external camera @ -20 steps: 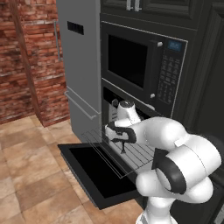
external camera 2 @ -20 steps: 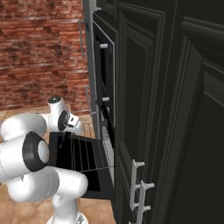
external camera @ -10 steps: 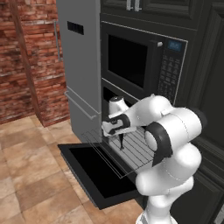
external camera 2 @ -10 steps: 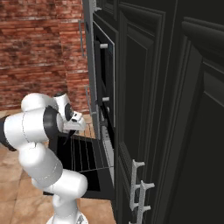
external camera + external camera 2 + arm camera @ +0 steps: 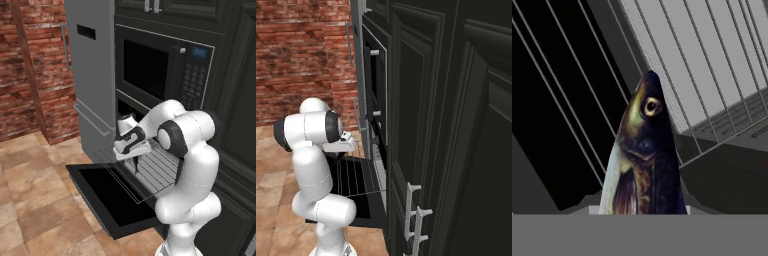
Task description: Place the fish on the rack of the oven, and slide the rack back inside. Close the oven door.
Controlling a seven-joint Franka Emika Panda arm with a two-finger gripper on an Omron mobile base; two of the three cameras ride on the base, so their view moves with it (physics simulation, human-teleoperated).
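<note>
The fish's (image 5: 644,160) eye and head are seen in the hand view; it is clamped by the gripper (image 5: 135,161) above the rack (image 5: 155,170).

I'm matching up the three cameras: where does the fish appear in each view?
Left base view: fish hangs from the claw, centre, above the rack.
Right base view: I cannot make it out.
Hand view: fish fills the lower centre, head up.
Shared landmark: the rack.
</note>
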